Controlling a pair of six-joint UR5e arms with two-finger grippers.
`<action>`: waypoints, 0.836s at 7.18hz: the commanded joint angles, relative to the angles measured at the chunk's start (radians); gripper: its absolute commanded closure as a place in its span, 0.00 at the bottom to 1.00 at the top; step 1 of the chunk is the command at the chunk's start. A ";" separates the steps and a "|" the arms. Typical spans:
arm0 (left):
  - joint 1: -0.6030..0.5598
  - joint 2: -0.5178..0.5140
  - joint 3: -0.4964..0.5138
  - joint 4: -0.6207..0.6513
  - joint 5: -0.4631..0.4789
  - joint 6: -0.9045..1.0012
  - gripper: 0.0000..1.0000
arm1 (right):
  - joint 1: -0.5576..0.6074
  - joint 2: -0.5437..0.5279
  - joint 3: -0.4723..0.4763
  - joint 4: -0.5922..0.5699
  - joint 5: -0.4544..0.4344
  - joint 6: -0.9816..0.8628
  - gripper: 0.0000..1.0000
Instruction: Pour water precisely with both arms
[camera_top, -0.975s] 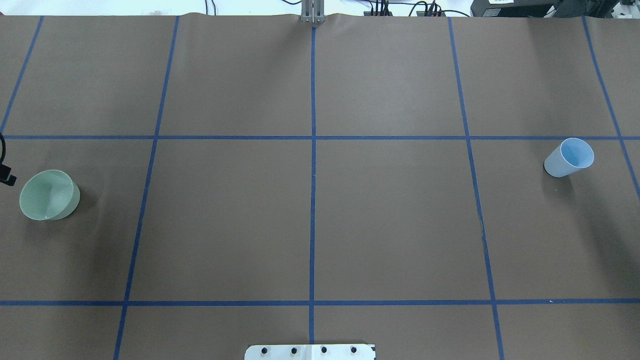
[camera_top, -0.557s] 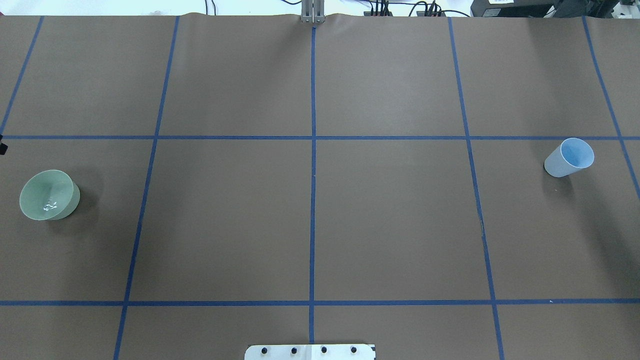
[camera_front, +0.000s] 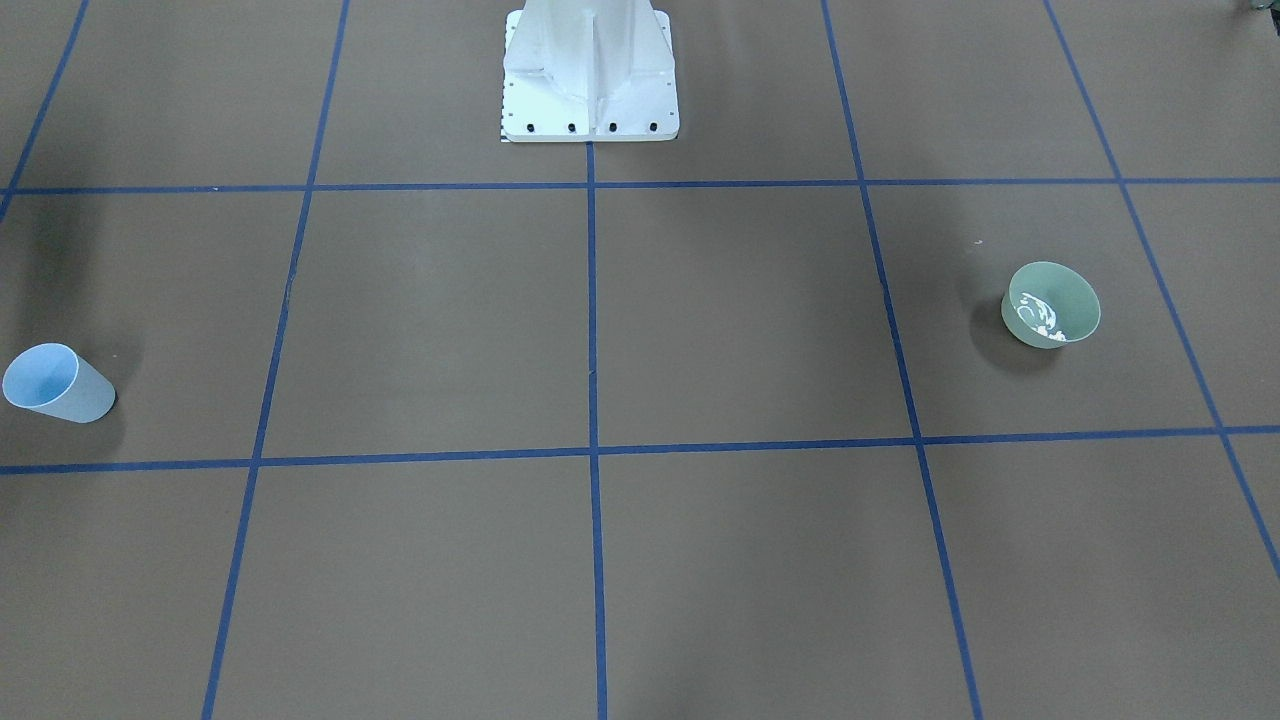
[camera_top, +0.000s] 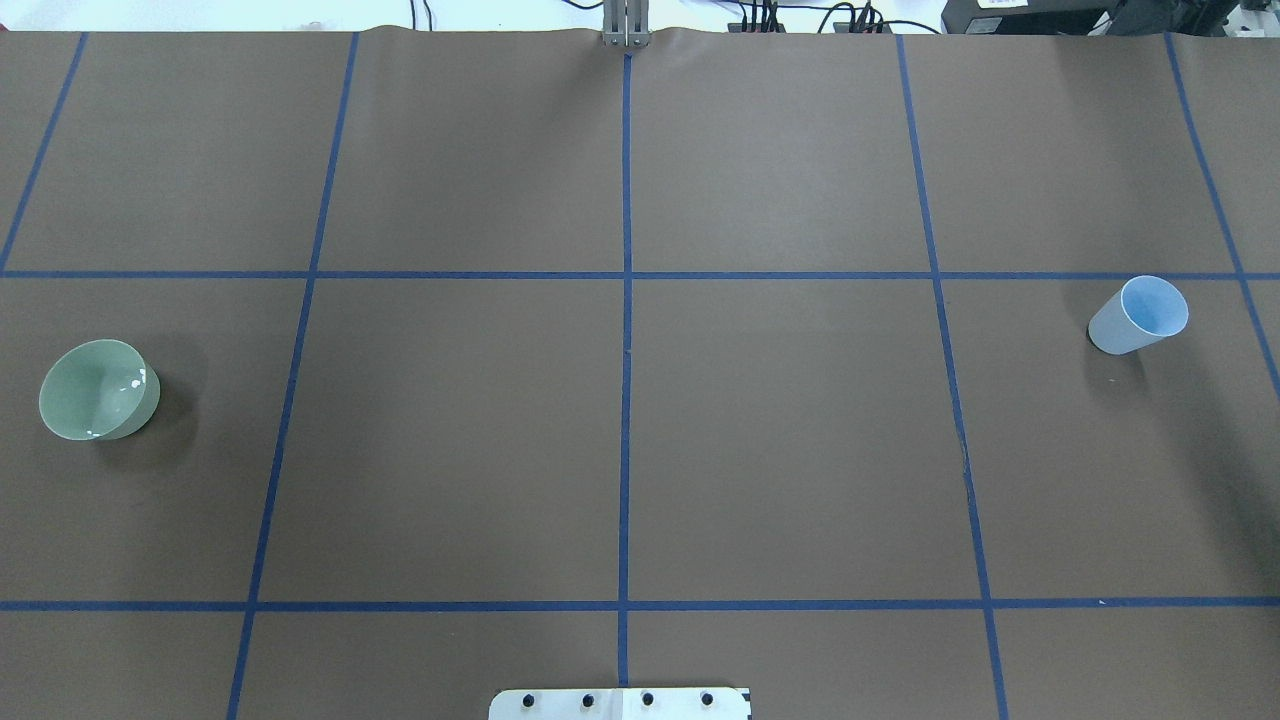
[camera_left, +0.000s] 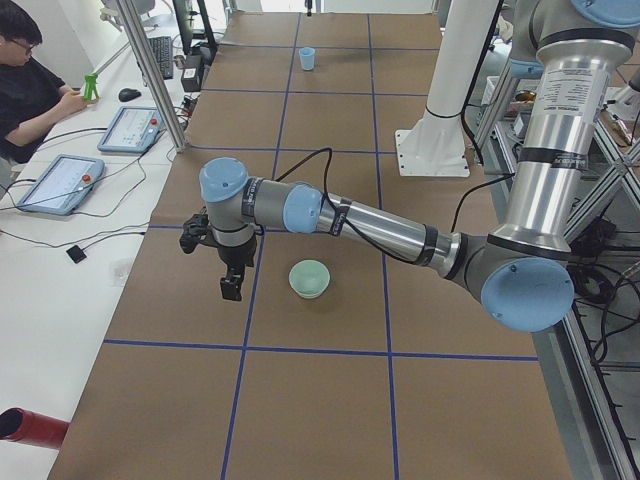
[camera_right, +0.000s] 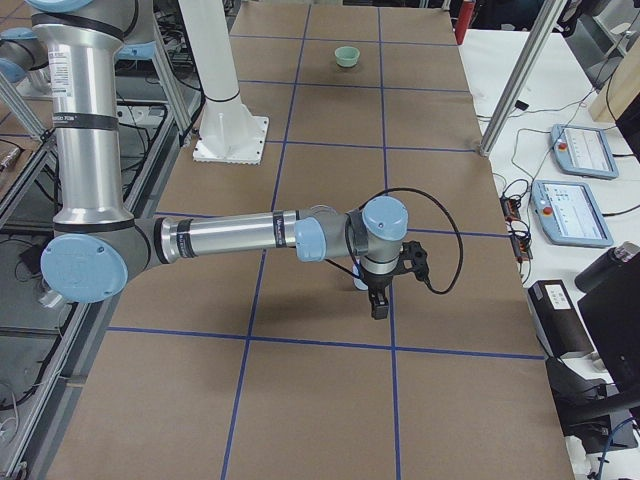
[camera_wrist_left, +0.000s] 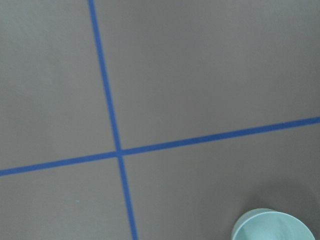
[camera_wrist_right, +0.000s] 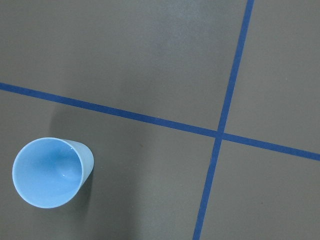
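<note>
The mint-green bowl (camera_top: 98, 390) stands upright at the table's left, but at the right in the front view (camera_front: 1050, 305). The water (camera_front: 1035, 315) shows as white glints inside it. The pale blue cup (camera_top: 1138, 315) stands upright at the right; in the right wrist view (camera_wrist_right: 50, 172) it looks empty. My left gripper (camera_left: 232, 285) shows only in the exterior left view, hanging above the table beside the bowl (camera_left: 309, 279), apart from it; it is open. My right gripper (camera_right: 378, 300) shows only in the exterior right view, near the cup; it is open.
The white pedestal (camera_front: 590, 75) stands at the robot's side of the table. Blue tape lines cross the brown table cover. An operator (camera_left: 30, 90) sits at a side bench with tablets (camera_left: 55, 183). An aluminium post (camera_top: 624, 25) stands at the far edge.
A black part of the left arm at the overhead view's left edge has moved out of view. The water glints in the bowl have shifted. The cup has not moved.
</note>
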 joint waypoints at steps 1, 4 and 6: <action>-0.067 0.057 0.028 -0.023 -0.003 0.011 0.00 | 0.047 0.000 0.011 -0.057 0.019 0.001 0.00; -0.064 0.117 0.080 -0.128 -0.003 0.019 0.00 | 0.087 -0.003 0.069 -0.166 0.062 0.001 0.00; -0.062 0.172 0.116 -0.297 -0.003 0.015 0.00 | 0.092 -0.028 0.077 -0.178 0.067 0.000 0.00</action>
